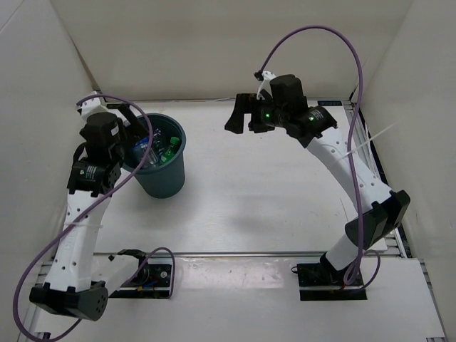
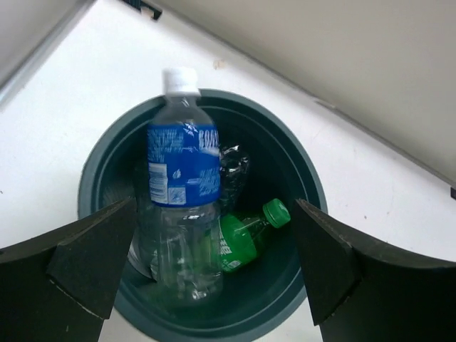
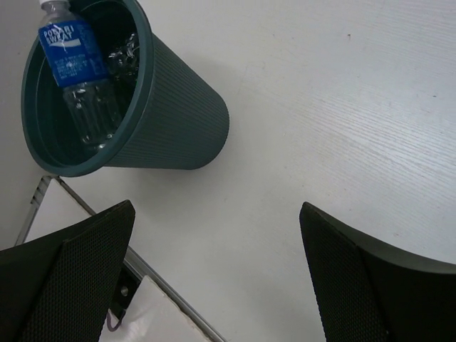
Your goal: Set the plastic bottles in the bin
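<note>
The task looks nearly done: I see no bottle outside the bin [image 1: 165, 179]. Inside it, a blue-label bottle [image 2: 182, 199] leans with its cap above the rim, a green bottle [image 2: 246, 239] lies at the bottom, and a crumpled clear bottle [image 2: 234, 171] is behind. A fourth I cannot make out. The left gripper [image 2: 214, 260] hangs over the bin, fingers spread and empty; the right gripper [image 3: 217, 249] also, apart from it

A white table [image 1: 271, 192] with a faint wood grain lies flat under the cameras. Plain white walls [image 1: 214, 50] rise at its back and along both sides. A thin metal strip [image 1: 242, 254] crosses it near the front edge.
</note>
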`<control>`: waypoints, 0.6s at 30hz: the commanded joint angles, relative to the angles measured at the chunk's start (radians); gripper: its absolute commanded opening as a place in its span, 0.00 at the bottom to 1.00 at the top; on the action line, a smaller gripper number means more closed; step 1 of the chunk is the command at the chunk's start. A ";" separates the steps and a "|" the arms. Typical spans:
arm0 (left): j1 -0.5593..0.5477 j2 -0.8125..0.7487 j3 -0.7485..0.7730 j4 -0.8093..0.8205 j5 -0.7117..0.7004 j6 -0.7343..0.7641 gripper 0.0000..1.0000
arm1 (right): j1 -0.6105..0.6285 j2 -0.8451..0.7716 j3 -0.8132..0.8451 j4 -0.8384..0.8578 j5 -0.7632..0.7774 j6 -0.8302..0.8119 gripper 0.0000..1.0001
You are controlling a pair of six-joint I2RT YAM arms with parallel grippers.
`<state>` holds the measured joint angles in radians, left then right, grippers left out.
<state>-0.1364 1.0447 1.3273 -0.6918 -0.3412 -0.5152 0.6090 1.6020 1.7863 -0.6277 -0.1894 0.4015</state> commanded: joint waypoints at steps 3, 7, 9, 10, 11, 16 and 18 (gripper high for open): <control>-0.026 -0.135 -0.007 0.028 -0.090 0.084 1.00 | -0.046 0.004 0.033 0.033 0.004 0.049 1.00; -0.026 -0.189 0.050 -0.058 -0.099 0.116 1.00 | -0.112 0.039 0.068 0.005 -0.050 0.105 1.00; -0.026 -0.203 0.105 -0.132 -0.093 0.116 1.00 | -0.161 0.085 0.129 -0.029 -0.129 0.117 1.00; -0.026 -0.216 0.118 -0.206 -0.093 0.116 1.00 | -0.175 0.105 0.159 -0.046 -0.160 0.117 1.00; -0.026 -0.230 0.136 -0.247 -0.082 0.116 1.00 | -0.202 0.139 0.201 -0.070 -0.189 0.129 1.00; -0.026 -0.313 0.122 -0.402 -0.125 0.095 1.00 | -0.264 0.161 0.139 -0.070 -0.213 0.183 1.00; -0.026 -0.339 0.122 -0.452 -0.146 0.081 1.00 | -0.308 0.142 0.081 -0.047 -0.202 0.229 1.00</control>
<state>-0.1593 0.7338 1.4441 -1.0050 -0.4416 -0.4236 0.3443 1.7679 1.9163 -0.6777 -0.3519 0.5591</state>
